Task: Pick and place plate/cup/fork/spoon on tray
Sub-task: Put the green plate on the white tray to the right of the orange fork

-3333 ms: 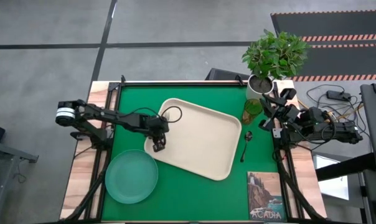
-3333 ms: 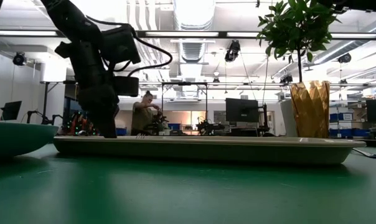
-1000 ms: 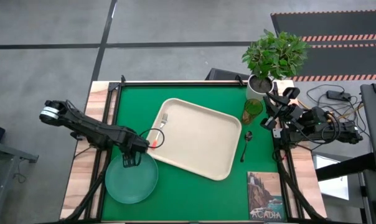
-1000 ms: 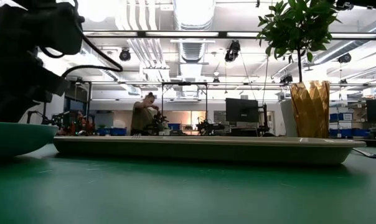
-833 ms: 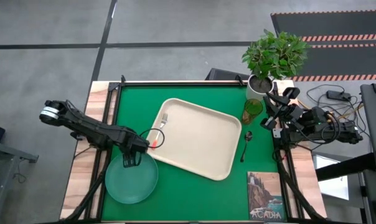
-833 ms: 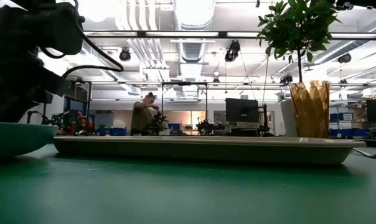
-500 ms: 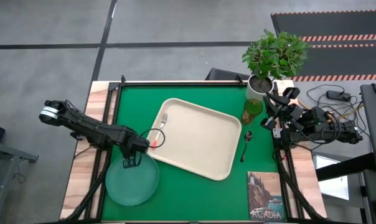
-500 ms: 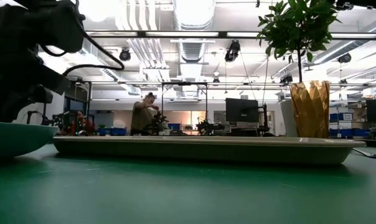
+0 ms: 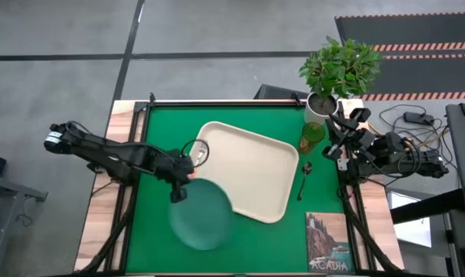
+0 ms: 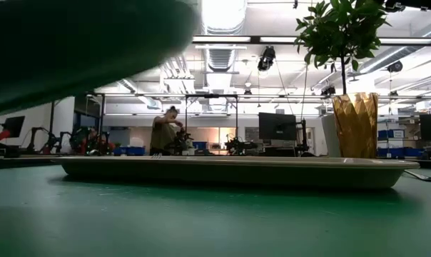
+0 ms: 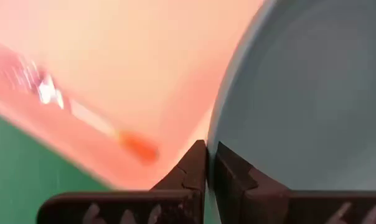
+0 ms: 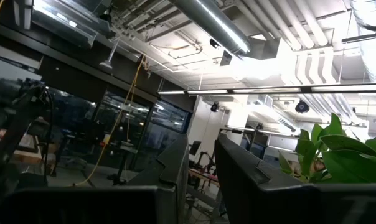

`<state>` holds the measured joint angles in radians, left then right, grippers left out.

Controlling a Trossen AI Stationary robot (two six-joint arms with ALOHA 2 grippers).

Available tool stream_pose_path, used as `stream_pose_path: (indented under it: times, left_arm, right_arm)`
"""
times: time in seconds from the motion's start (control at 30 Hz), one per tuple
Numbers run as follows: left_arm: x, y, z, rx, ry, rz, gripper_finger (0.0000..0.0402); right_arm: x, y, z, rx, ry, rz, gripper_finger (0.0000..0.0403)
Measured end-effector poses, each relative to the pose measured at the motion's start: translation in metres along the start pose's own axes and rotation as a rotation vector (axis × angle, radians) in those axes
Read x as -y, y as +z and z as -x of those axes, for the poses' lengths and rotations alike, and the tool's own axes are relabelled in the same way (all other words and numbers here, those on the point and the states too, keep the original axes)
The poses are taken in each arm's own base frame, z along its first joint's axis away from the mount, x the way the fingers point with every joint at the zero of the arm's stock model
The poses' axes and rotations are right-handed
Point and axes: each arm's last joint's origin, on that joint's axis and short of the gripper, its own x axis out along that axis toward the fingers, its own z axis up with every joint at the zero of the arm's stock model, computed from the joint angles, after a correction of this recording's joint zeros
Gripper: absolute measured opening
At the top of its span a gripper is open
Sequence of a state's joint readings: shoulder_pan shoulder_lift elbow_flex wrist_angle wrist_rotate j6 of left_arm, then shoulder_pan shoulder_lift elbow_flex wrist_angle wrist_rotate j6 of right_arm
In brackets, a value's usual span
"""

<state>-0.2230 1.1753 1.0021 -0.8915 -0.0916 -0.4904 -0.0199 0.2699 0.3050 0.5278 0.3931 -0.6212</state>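
Note:
My left gripper (image 9: 178, 189) is shut on the round teal-green plate (image 9: 202, 215), which hangs in the air over the tray's near-left corner and fills the low view's top left (image 10: 73, 43). The cream tray (image 9: 255, 173) lies mid-table. The fork (image 11: 135, 144), with its orange handle, lies in the tray's far-left part. The green-amber cup (image 9: 311, 137) stands by the tray's far-right corner, and the dark spoon (image 9: 304, 178) lies on the mat right of the tray. My right gripper (image 9: 334, 141) waits open at the table's right edge. My left gripper pinches the plate's rim (image 11: 211, 149) between its two fingers, at the plate's far-left side. The fingers (image 11: 194, 168) come from the table's left, slanting down. The plate is lifted clear of the table and juts away from the fingers toward the table's right and near side.
A plant in a white pot (image 9: 322, 106) stands at the far right corner behind the cup. A picture card (image 9: 329, 243) lies at the near right. The green mat (image 9: 152, 238) is bare at the near left. A person shows far off in the room (image 10: 162, 132).
My left gripper has risen with the plate. The plate, which lay on the mat at the near left, is now lifted clear and reaches over the tray's near-left corner.

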Motion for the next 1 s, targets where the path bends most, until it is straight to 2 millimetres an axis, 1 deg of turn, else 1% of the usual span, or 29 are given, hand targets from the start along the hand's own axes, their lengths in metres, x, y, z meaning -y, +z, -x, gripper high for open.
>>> stream_pose_path:
  times: [0.1, 0.17, 0.3, 0.5, 0.6, 0.73, 0.8, 1.0]
  left_arm:
    - [0.0, 0.019, 0.01, 0.166, 0.062, 0.049, 0.0]
    - [-0.005, 0.031, 0.01, 0.277, 0.13, 0.105, 0.0]
    - [-0.019, 0.05, -0.006, 0.379, 0.16, 0.193, 0.0]
    - [-0.048, 0.067, -0.035, 0.367, 0.311, 0.284, 0.0]
    - [-0.058, 0.07, -0.048, 0.325, 0.329, 0.305, 0.0]
    - [-0.064, 0.072, -0.063, 0.268, 0.32, 0.316, 0.0]
    - [-0.065, 0.071, -0.068, 0.237, 0.298, 0.329, 0.0]
    - [-0.068, 0.07, -0.086, 0.184, 0.315, 0.344, 0.0]
  right_arm:
    - [0.0, 0.0, 0.0, 0.0, 0.0, 0.0, 0.0068]
    - [0.0, 0.0, 0.0, 0.0, 0.0, 0.0, 0.0068]
    - [0.0, 0.0, 0.0, 0.0, 0.0, 0.0, 0.0068]
    - [0.0, 0.0, 0.0, -0.004, 0.002, 0.002, 0.0068]
    - [0.0, 0.0, 0.0, -0.004, 0.003, 0.003, 0.0068]
    - [0.0, 0.0, 0.0, -0.005, 0.003, 0.002, 0.0068]
    - [-0.001, -0.001, 0.0, -0.009, 0.007, 0.004, 0.0068]
    - [-0.001, -0.001, 0.0, -0.013, 0.009, 0.006, 0.0068]
